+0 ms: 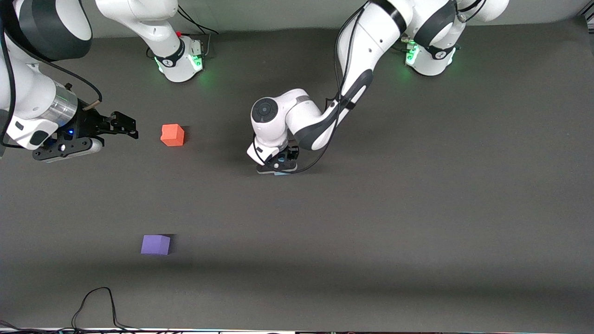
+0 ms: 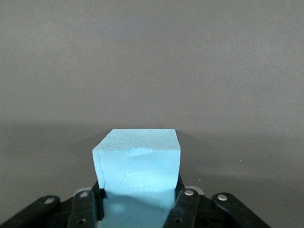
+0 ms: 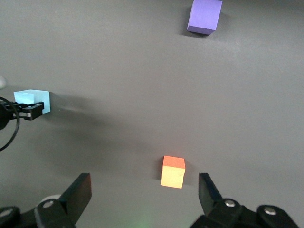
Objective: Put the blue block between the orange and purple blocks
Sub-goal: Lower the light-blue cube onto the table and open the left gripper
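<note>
**Left gripper clamps the blue cube at mid-table**

The dark grey matte tabletop carries three small foam-like cubes and both white Franka arms, whose bases stand along the edge away from the front camera.

The left arm reaches from its base toward the middle of the table and bends down, so that the left gripper sits low at the surface, roughly midway between the two ends and somewhat nearer the bases' edge than the camera's edge. Its black fingers are closed against two opposite sides of the small light sky-blue matte cube, which bulges slightly where it is pressed. Whether the cube rests on the table or is just clear of it cannot be told.

The right arm waits at its own end of the table. The right gripper hangs there with its fingers spread wide and nothing between them, over the table just beside the orange cube.

The small orange-red matte cube lies toward the right arm's end, near the bases' edge. The small violet-purple matte cube lies at the same end but much nearer the front camera's edge, well apart from the orange one. The blue cube is well apart from both.
</note>
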{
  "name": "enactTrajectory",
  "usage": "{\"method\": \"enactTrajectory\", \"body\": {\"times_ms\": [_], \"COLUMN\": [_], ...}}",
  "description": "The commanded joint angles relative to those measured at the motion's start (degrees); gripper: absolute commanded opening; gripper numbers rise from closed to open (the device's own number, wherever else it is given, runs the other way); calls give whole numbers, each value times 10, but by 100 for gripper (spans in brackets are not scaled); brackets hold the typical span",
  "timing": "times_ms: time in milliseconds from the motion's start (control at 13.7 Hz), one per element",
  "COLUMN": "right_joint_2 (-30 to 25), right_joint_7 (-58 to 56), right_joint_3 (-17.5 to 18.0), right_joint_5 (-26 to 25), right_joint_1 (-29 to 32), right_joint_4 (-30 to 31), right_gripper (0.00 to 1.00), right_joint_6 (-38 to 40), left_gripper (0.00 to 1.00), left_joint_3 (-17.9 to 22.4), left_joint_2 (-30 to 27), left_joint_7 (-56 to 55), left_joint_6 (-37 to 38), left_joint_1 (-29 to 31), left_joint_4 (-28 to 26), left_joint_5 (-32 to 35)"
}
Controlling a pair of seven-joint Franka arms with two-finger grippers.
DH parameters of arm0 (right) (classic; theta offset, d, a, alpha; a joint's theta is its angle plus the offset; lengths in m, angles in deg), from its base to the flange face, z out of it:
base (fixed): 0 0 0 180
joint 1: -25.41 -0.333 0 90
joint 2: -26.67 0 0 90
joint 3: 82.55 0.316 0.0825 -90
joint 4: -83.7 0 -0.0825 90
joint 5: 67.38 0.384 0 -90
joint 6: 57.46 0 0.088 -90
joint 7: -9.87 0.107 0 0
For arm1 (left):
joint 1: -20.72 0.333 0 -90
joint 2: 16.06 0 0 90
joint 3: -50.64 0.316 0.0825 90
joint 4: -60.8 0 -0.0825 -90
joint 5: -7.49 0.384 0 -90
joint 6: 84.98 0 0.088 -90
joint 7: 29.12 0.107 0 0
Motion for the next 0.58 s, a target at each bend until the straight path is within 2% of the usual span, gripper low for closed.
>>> {"method": "enactTrajectory", "body": {"times_ms": [0, 73, 146, 291, 510], "right_joint_2": [-2, -2, -2, -1, -1], "right_joint_7": [-9, -10, -10, -9, -9], "right_joint_3": [-4, -4, -4, -4, -4], "right_joint_5": [0, 0, 1, 1, 1], "right_joint_1": [-6, -6, -6, -6, -6], "right_joint_4": [0, 0, 0, 0, 0], "right_gripper": [100, 100, 100, 100, 100], "right_joint_6": [2, 1, 1, 1, 0], "left_gripper": [54, 85, 98, 100, 100], "left_joint_3": [9, 8, 8, 8, -5], "left_joint_2": [9, 11, 11, -5, -65], "left_joint_7": [0, 2, 3, 2, 9], "left_joint_6": [9, 9, 9, 24, 88], "left_joint_1": [-10, -9, -8, -3, 37], "left_joint_4": [25, 25, 24, 27, 26], "left_joint_5": [11, 11, 11, 9, -3]}}
